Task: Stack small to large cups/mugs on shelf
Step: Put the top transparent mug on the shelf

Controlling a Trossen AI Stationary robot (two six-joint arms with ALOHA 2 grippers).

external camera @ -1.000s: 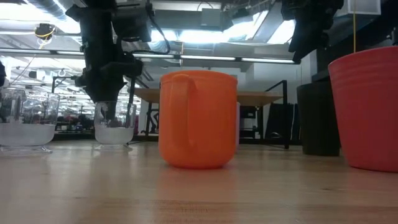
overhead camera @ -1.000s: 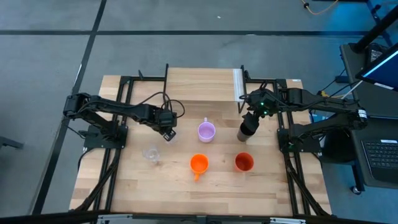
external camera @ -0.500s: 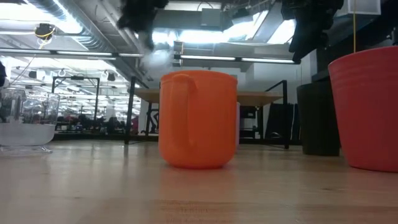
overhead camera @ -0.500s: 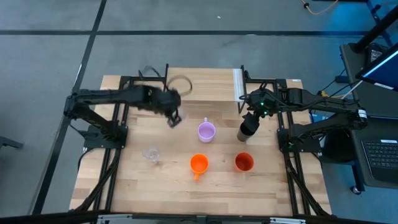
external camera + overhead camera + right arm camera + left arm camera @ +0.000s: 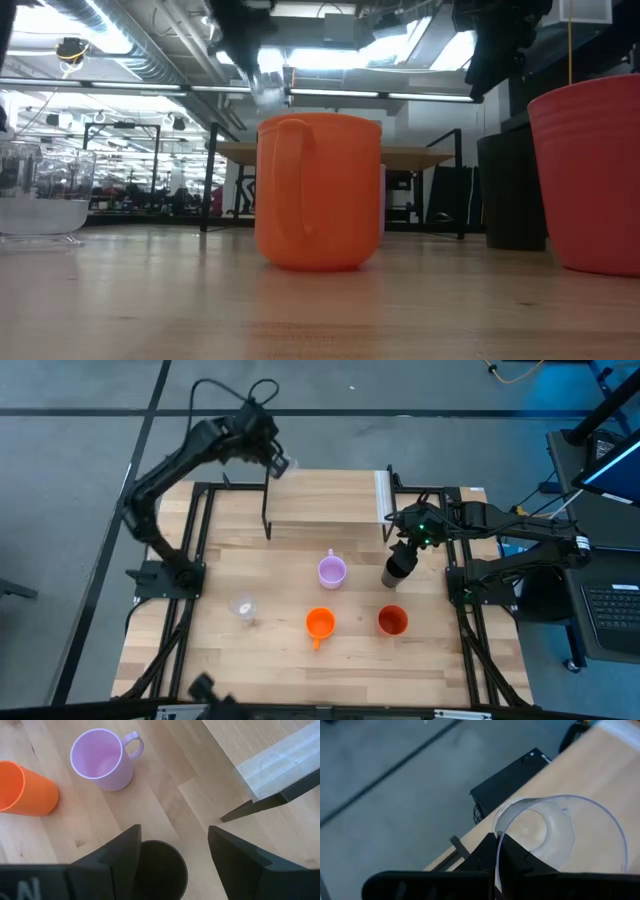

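Note:
My left gripper (image 5: 272,458) is raised over the far-left end of the shelf (image 5: 325,498) and is shut on a clear glass (image 5: 560,835), which also shows in the low view as the glass (image 5: 265,75). My right gripper (image 5: 175,830) is open, above the upright black cup (image 5: 160,870); I see no touch. The lilac mug (image 5: 332,571), orange handled mug (image 5: 320,623), orange-red cup (image 5: 392,621) and second clear glass (image 5: 242,607) stand on the tabletop. My left gripper pinches the clear glass by its rim (image 5: 499,832): the wall runs between the two fingers (image 5: 517,857), one inside and one outside. The glass is lifted clear, its mouth turned toward the wrist camera.
The shelf's white strip (image 5: 280,765) and a black wire leg (image 5: 252,806) are just beyond the black cup. The black table frame (image 5: 195,540) runs along both sides. Bare tabletop lies in front of the cups (image 5: 320,670).
My left gripper has lifted the clear glass off the table left of the lilac mug. It has carried it up and toward the far edge, to above the shelf's left end, tipping it on the way.

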